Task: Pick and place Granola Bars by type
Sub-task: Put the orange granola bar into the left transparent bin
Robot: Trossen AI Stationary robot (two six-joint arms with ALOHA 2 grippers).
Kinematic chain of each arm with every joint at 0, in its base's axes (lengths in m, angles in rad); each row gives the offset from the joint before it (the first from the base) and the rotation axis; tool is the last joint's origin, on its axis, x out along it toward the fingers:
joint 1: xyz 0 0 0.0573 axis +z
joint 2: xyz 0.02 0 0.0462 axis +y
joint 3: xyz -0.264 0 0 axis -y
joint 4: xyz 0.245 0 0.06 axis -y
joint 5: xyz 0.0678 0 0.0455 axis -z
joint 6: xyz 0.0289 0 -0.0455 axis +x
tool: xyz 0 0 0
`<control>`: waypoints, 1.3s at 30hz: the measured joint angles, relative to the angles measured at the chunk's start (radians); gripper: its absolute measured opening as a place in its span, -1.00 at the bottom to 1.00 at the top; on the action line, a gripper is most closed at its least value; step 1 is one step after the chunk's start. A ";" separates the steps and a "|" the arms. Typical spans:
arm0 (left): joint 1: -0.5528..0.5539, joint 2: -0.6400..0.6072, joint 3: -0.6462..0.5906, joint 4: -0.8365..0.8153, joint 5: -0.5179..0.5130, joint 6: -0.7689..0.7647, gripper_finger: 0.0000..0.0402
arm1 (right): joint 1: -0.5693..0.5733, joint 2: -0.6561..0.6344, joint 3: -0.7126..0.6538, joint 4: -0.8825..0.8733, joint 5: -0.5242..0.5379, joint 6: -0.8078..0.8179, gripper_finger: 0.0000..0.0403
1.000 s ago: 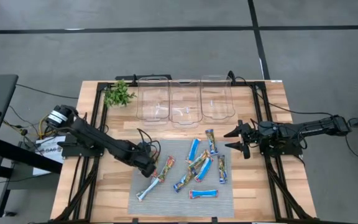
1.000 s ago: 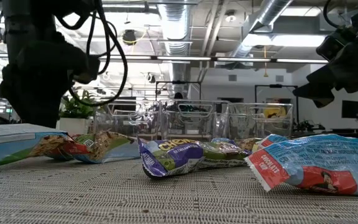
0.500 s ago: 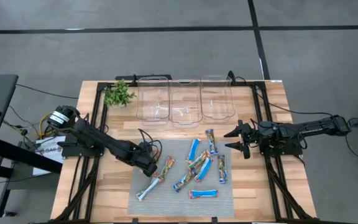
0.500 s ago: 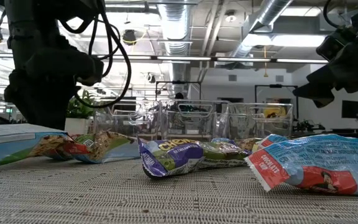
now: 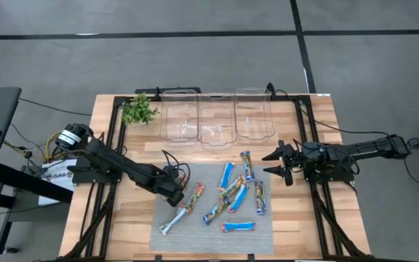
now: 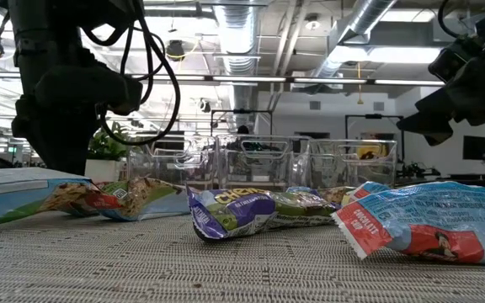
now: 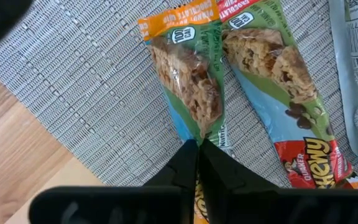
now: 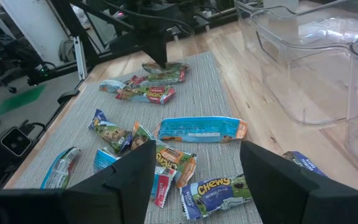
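Several granola bars lie scattered on a grey woven mat (image 5: 195, 234); some are blue-and-white (image 5: 226, 173), others orange, green and brown. My left gripper (image 5: 182, 195) is at the mat's left side, shut on an orange-and-green bar (image 7: 188, 81). A second multicoloured bar (image 7: 278, 93) lies right beside that one. My right gripper (image 5: 278, 161) hangs open above the table by the mat's right edge, with nothing between its fingers (image 8: 129, 180). My left gripper pinches the orange-and-green bar between its two fingers near the middle of its length. The wrapper is squeezed narrow there. The fingers come slanting down from the table's left. The rest of the bar lies flat on the mat.
Three clear plastic bins (image 5: 179, 115), (image 5: 217, 116), (image 5: 254, 113) stand in a row at the table's far side. A green plant sprig (image 5: 138, 110) lies left of them. Bare wood lies between the bins and the mat.
My left gripper has edged a little toward the bars on the mat's left side and has shut on the middle of the orange-and-green bar. The bar still lies on the mat.
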 joint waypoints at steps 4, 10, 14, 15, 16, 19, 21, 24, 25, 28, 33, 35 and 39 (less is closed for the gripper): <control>0.000 -0.002 0.000 0.000 0.005 0.005 -0.99 | 0.000 0.000 0.000 0.000 0.000 0.000 0.12; 0.000 -0.019 -0.001 0.006 0.029 0.024 -1.00 | 0.000 0.000 0.000 0.000 0.000 0.000 0.12; 0.000 -0.067 -0.001 0.009 0.015 0.023 -1.00 | 0.000 0.000 0.000 0.000 0.000 0.000 0.12; 0.000 -0.082 -0.001 0.009 0.008 0.023 -1.00 | 0.000 0.000 0.000 0.000 0.000 0.000 0.12; 0.000 -0.099 -0.001 0.009 -0.003 0.023 -1.00 | 0.000 0.000 0.000 0.000 0.000 0.000 0.12; 0.000 -0.161 -0.001 0.010 -0.046 0.019 -1.00 | 0.000 0.000 0.000 0.000 0.000 0.000 0.12; 0.000 -0.203 -0.001 0.011 -0.085 0.005 -1.00 | 0.000 0.000 0.000 0.000 0.000 0.000 0.12; 0.003 -0.275 -0.001 0.031 -0.149 -0.004 -1.00 | 0.000 0.000 0.000 0.000 0.000 0.000 0.12; 0.003 -0.302 -0.001 0.040 -0.171 -0.006 -1.00 | 0.000 0.000 0.000 0.000 0.000 0.000 0.12; 0.008 -0.382 -0.001 0.104 -0.253 -0.002 -1.00 | 0.000 0.000 0.000 0.000 0.000 0.000 0.12; 0.008 -0.510 -0.001 0.254 -0.395 0.052 -1.00 | 0.000 0.000 0.000 0.000 0.000 0.000 0.12; 0.008 -0.547 -0.001 0.305 -0.429 0.089 -1.00 | 0.000 0.000 0.000 0.000 0.000 0.000 0.12; 0.008 -0.592 0.000 0.322 -0.470 0.120 -1.00 | 0.000 0.000 0.000 0.000 0.000 0.000 0.12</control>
